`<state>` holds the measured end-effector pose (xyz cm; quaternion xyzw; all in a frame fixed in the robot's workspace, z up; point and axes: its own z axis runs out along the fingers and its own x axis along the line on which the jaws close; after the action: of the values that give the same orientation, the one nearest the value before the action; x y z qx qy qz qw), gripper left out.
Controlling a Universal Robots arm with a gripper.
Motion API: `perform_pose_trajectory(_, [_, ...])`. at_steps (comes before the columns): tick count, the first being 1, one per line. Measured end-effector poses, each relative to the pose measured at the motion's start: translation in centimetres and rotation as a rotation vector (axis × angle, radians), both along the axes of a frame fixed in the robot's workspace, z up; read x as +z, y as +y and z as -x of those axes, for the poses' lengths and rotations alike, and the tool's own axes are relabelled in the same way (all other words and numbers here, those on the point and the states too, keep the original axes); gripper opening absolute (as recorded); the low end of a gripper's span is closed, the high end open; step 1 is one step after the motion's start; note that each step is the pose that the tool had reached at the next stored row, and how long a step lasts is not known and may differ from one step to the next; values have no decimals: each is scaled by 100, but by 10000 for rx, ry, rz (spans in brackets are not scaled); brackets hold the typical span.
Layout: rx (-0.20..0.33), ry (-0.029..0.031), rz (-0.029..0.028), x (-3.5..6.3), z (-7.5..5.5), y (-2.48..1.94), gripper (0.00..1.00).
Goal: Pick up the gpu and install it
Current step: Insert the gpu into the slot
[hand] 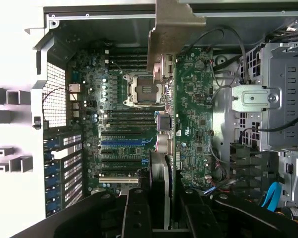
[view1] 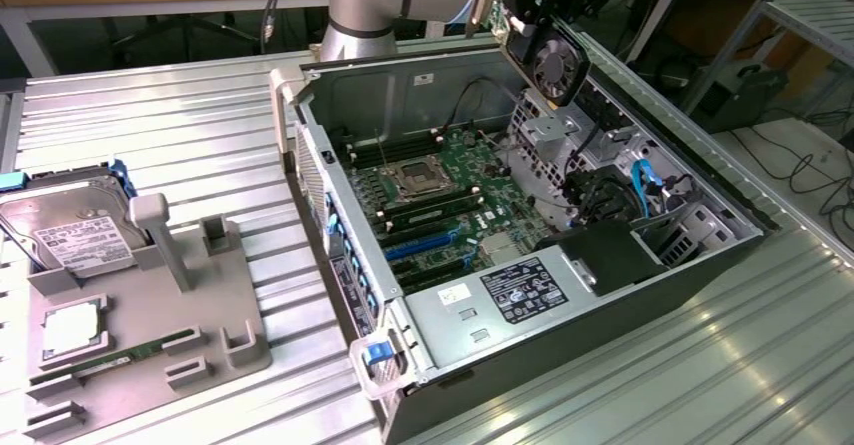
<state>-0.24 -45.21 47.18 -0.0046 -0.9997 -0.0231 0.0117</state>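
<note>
Exterior view gave me the wide picture: the arm (view1: 360, 5) reached in from the far side of the table (view1: 174, 115) and held the gpu (view1: 551, 60) in the air above the open computer case (view1: 587, 355), near its far edge and clear of the motherboard (view1: 447, 200). From there I saw the card tilted, its round black fan turned toward the camera, but I could not make out the jaws on it. That view also took in the grey tray (view1: 200, 335) at the exterior view's left, well apart from the case, with the hard drive (view1: 74, 230) resting in its holder and the memory stick (view1: 114, 358) lying in a slot near the front edge.

Wrist view looked straight down into the case and settled the grip: the black jaws stood narrow, one on each side of the card, clamped on the gpu. Here I saw the card nearly edge-on, its circuit side showing, with its pale metal bracket (hand: 171, 29) at the end farthest from the jaws. Beneath it lay the processor socket (hand: 141, 89) and the rows of expansion slots, among them a blue slot (hand: 124, 141). As far as I could tell, the card touched none of them.
</note>
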Motion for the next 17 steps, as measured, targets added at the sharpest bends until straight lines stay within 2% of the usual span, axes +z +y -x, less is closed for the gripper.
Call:
perform_pose_trajectory(5, [70,0,0,0,0,0,27])
perform_pose_trajectory(17, [692,0,0,0,0,0,27])
